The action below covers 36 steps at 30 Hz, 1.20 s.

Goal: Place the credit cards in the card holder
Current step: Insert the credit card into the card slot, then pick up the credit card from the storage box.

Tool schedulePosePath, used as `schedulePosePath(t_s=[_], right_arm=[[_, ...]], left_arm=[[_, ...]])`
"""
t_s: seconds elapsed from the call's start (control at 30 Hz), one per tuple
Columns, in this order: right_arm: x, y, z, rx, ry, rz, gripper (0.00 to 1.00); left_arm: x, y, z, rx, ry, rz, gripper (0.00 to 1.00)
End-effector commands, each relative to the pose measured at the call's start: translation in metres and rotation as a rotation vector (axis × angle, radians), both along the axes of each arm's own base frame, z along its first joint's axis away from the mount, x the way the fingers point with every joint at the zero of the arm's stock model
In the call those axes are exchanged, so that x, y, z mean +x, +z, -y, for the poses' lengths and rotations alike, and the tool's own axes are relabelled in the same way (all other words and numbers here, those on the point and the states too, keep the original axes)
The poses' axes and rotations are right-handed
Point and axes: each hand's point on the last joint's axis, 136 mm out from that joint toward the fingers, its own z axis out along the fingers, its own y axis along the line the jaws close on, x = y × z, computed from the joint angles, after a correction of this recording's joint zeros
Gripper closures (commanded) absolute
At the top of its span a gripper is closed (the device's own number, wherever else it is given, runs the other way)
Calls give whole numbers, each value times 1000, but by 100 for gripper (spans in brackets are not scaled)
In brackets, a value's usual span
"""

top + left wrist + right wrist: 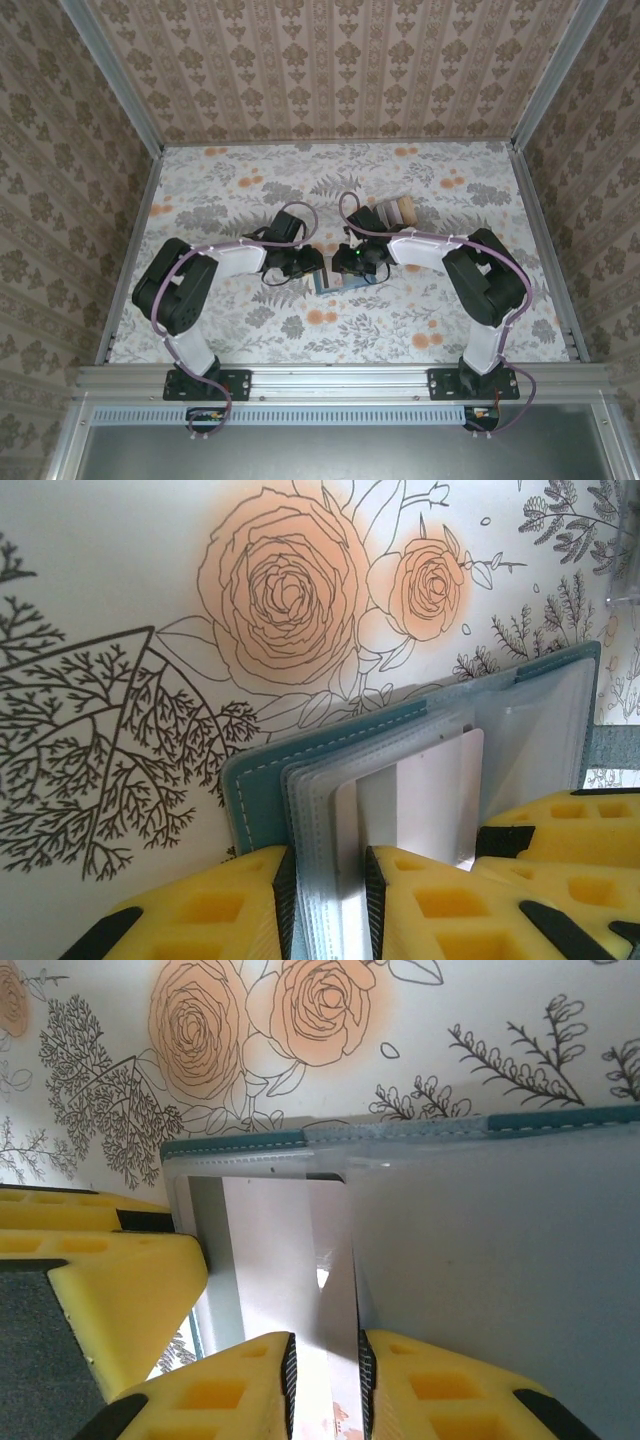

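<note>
The card holder [255, 790] is teal, the card [265, 1260] white, the table [90, 560] printed with orange roses.

From above, both arms [250, 256] hide most of the card holder [326, 284] between them

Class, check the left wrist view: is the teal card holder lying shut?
No: the card holder is open, its clear sleeves fanned apart, with a white card showing among them.
</note>
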Motion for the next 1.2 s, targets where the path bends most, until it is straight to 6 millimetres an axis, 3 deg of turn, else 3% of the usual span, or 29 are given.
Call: schedulePosePath(t_s=[0.0, 0.17, 0.27, 0.43, 0.6, 0.7, 1.17], right_arm=[[3, 3, -17, 58, 23, 0, 74], [2, 14, -10, 32, 18, 24, 71], [1, 24, 10, -52, -9, 62, 65], [7, 60, 47, -197, -44, 195, 57], [16, 87, 80, -324, -91, 292, 56], [21, 101, 88, -351, -99, 346, 56], [53, 122, 135, -539, -118, 354, 58]], left_arm=[[-1, -2, 6, 2, -41, -4, 72], [-1, 3, 2, 17, -35, 13, 72], [0, 8, -7, 47, -20, 40, 71], [5, 25, -19, 82, 13, 113, 67], [11, 46, -25, 90, 30, 184, 63], [14, 60, -25, 78, 35, 227, 60], [24, 109, -20, -9, 47, 361, 45]])
